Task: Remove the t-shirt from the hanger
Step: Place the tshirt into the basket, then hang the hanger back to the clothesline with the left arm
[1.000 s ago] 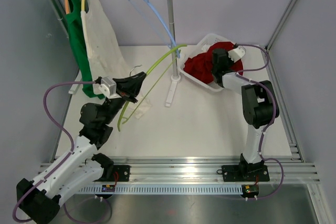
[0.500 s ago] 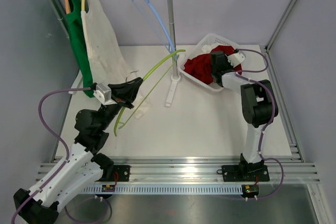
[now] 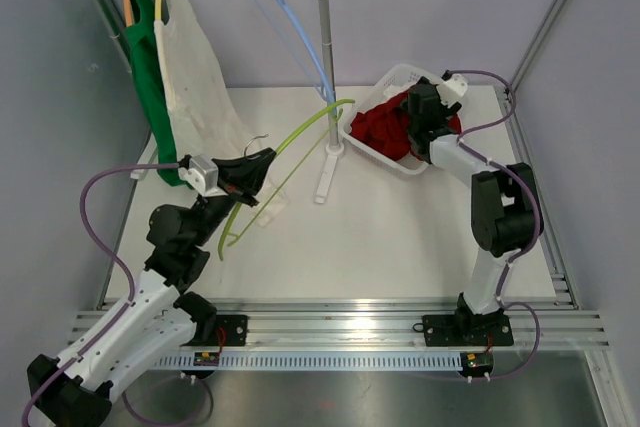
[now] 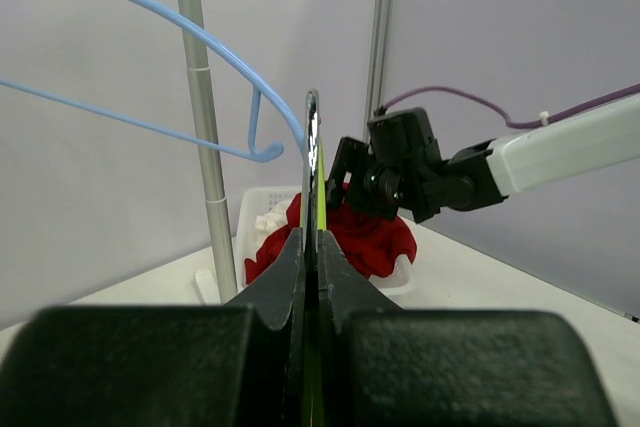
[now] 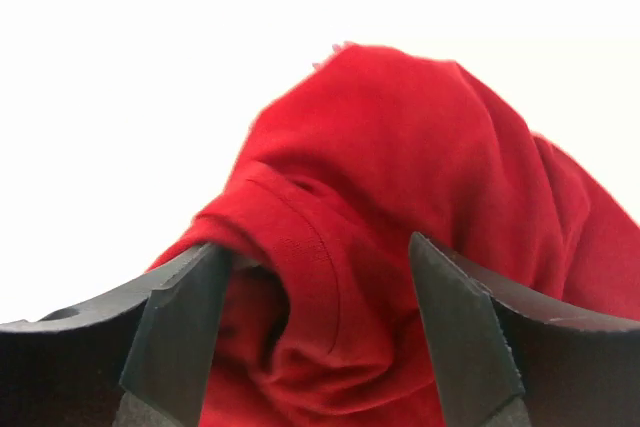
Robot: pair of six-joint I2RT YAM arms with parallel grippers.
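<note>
Right gripper (image 5: pixel 315 307), fingers spread, hovers over the shirt (image 5: pixel 400 137) in the basket (image 3: pixel 398 73) at the table's (image 3: pixel 400 237) far-right corner. Cloth between them could snag and lift out. Left gripper (image 4: pixel 312 257) pinches the hanger (image 3: pixel 300 127).

- No writing, label, brand, number or sign can be read in any of the three views.
- The small circuit board with orange parts (image 3: pixel 208 358) on the ribbed aluminium rail (image 3: pixel 340 325), along the near edge of the white table (image 3: pixel 380 237), carries marks too small to make out.
- A second small circuit board (image 3: pixel 478 364) further right on the rail is just as unreadable.
</note>
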